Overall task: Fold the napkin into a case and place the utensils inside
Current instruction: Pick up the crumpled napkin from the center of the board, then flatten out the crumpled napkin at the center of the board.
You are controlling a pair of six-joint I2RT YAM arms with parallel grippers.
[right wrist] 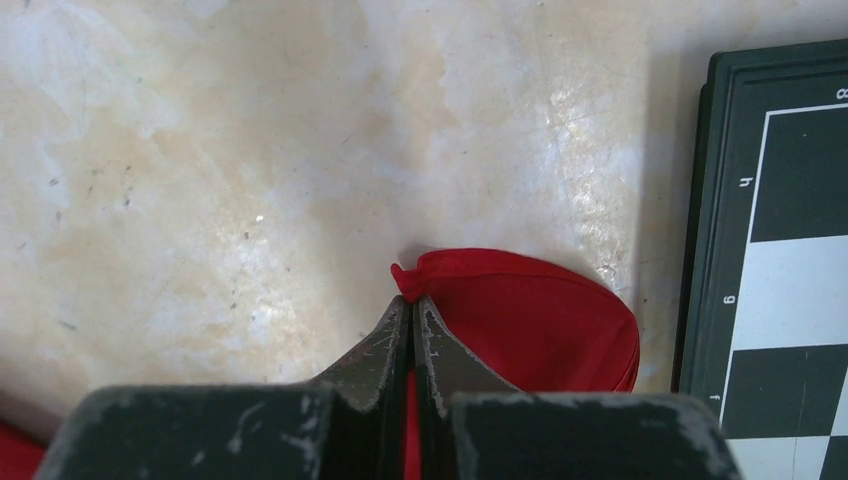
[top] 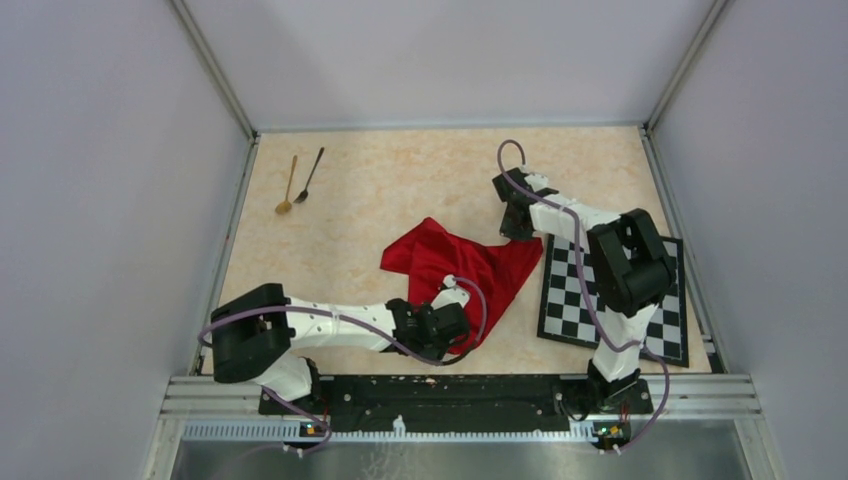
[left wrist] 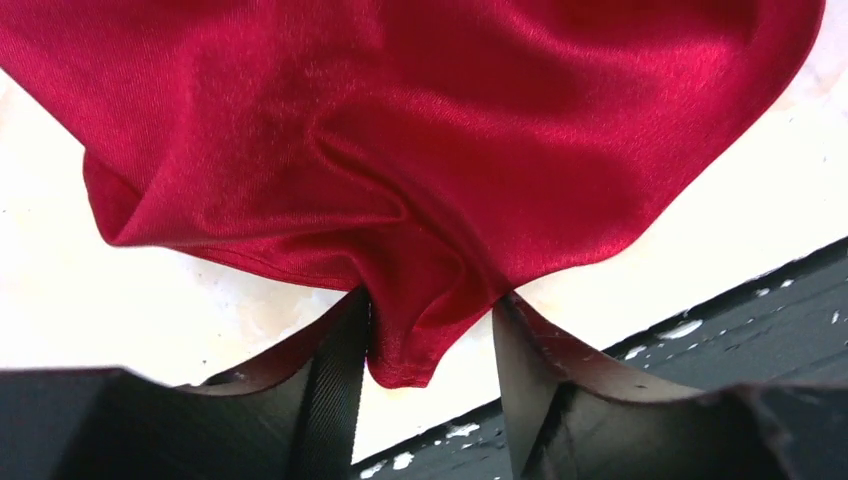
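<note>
- Nearest the lens, the black mounting rail (top: pixel 450 395) runs along the table's six o'clock edge, and both arms reach out over it.
- At ten o'clock on the table (top: pixel 400 180), the gold spoon (top: pixel 289 186) and the black spoon (top: pixel 310 176) lie side by side, well apart from the cloth.
- The left gripper (left wrist: pixel 430 320) sits at the six o'clock corner of the napkin (top: pixel 455 262). Its fingers are apart with that corner hanging between them, and no pinch shows.
- The napkin lies rumpled at mid-table, not yet folded. The step in hand looks like spreading it flat before any fold.
- The right gripper (right wrist: pixel 410 305), fingers together, is clamped on the napkin's two o'clock corner, just beside the chequered mat (top: pixel 565 300).
- The next move likely calls for the left fingers to close on their corner. Both arms would then draw apart to pull the cloth taut.
- Hidden from view: the right arm covers part of the mat.
</note>
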